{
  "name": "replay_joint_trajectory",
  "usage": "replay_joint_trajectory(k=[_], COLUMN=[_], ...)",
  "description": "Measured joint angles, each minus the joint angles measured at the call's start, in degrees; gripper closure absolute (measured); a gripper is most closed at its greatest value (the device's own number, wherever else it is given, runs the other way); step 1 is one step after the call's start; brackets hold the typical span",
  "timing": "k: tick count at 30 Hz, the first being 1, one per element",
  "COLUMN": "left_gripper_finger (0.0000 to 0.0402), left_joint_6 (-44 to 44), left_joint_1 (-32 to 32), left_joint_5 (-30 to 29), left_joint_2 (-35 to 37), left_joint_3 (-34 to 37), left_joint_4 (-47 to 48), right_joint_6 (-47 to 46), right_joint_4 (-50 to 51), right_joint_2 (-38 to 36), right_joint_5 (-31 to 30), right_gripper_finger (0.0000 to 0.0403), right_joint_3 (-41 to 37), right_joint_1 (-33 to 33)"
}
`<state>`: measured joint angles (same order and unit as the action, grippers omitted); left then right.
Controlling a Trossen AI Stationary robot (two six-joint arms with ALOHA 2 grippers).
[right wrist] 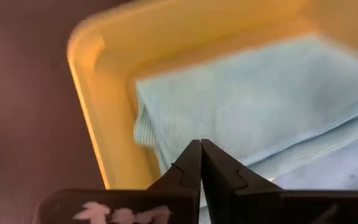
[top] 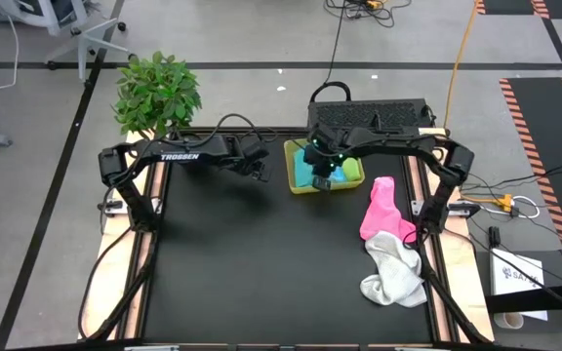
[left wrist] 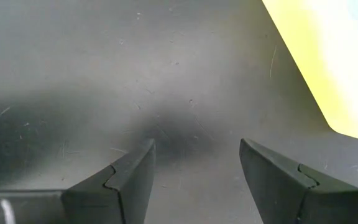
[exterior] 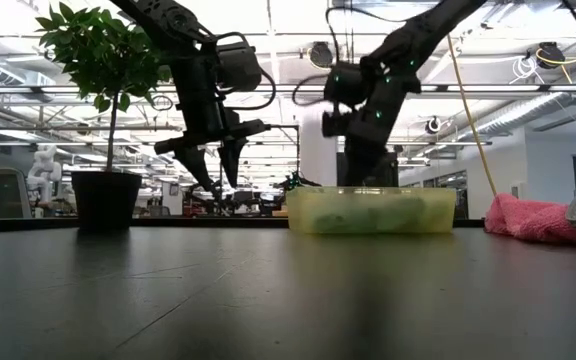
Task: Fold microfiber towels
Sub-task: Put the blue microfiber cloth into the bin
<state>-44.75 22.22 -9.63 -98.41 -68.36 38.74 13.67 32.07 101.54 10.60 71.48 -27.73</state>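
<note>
A yellow-green plastic tray [top: 298, 166] stands at the table's far middle. In it lies a folded light blue towel [right wrist: 253, 112] with a lime green towel [top: 352, 174] beside it. My right gripper [right wrist: 201, 152] is shut and hangs over the blue towel near the tray's corner, with nothing between its fingers. My left gripper [left wrist: 194, 152] is open above the bare mat just left of the tray, clear of the table in the low view [exterior: 218, 165]. A pink towel [top: 379, 207] and a white towel [top: 394, 273] lie crumpled at the table's right.
A potted plant [top: 156, 93] stands at the far left corner. A black device [top: 369, 115] sits behind the tray at the far edge. The black mat [top: 252, 263] stretches bare across the middle and near side.
</note>
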Motion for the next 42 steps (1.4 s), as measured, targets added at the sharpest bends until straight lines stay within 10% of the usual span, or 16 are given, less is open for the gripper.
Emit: replay_joint_trajectory(k=[42], left_gripper_finger=[0.0165], left_joint_6=[-1.66], left_joint_1=[-0.13], left_joint_5=[0.02], left_joint_2=[0.00], left_joint_3=[-0.02], left_joint_4=[0.04], right_joint_6=[0.63], right_joint_4=[-23.83], right_joint_2=[4.44], right_joint_5=[0.20], right_gripper_finger=[0.0403], right_joint_3=[0.02], right_joint_1=[-12.22])
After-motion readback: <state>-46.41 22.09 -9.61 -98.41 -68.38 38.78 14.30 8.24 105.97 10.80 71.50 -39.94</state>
